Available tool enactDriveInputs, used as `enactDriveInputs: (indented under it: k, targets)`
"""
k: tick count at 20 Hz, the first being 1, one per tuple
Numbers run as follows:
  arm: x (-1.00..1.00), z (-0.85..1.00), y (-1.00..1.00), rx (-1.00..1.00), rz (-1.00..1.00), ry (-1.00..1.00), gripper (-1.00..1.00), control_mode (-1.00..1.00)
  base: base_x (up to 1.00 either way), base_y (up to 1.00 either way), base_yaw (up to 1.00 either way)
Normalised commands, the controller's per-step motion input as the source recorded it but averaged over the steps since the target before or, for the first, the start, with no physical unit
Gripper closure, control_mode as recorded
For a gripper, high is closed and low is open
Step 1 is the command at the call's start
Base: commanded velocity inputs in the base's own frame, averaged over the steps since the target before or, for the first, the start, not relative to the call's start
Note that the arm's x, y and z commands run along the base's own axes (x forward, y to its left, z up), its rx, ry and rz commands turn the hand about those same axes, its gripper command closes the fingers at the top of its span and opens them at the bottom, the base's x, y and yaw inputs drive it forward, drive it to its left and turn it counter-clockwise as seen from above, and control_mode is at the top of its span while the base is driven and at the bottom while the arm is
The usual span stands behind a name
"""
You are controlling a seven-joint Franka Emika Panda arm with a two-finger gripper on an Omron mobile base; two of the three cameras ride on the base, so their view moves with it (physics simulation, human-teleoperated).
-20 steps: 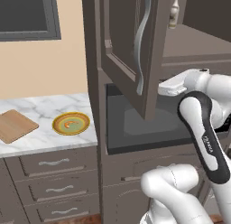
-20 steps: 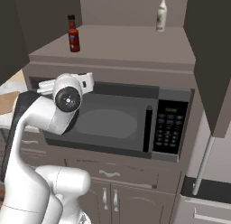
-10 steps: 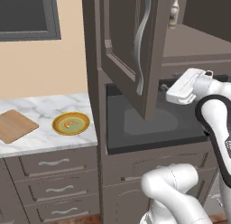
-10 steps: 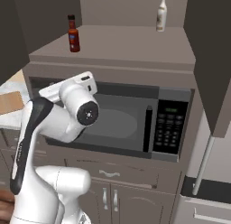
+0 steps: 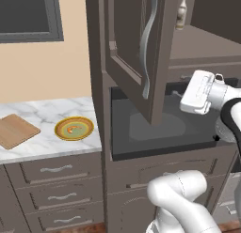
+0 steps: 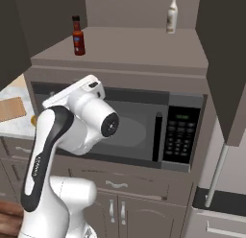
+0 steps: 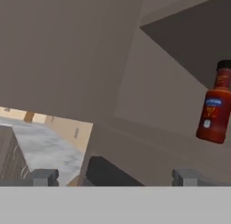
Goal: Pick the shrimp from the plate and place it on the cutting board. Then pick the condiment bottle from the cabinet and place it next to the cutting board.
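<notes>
The shrimp [image 5: 74, 129] lies on the plate [image 5: 61, 133], not on the cutting board [image 5: 16, 130], so that step looks undone, and the condiment bottle [image 6: 78, 36] stands on the shelf of the cabinet [image 5: 129, 49] while my gripper [image 7: 115, 177] is open and empty

Reddish-brown condiment bottle [image 6: 78, 36], black cap; white marble counter [image 5: 47, 128].

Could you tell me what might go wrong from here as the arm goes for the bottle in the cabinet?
1. The shrimp is on the plate, not the cutting board, so the first step looks skipped.
2. The open cabinet door hangs close beside the arm; a swing could strike it.
3. A white bottle shares the shelf with the condiment bottle; the open gripper might take the wrong one.
</notes>
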Motion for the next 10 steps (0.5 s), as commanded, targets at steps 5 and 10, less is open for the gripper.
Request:
enactDriveInputs:
  k: [5, 10]
  targets:
    - [-0.13, 0.01, 0.0, 0.0, 0.17, -0.04, -1.0, -1.0, 0.0, 0.0, 0.0]
    - [-0.05, 0.0, -0.01, 0.0, 0.09, -0.01, -1.0, -1.0, 0.0, 0.0, 0.0]
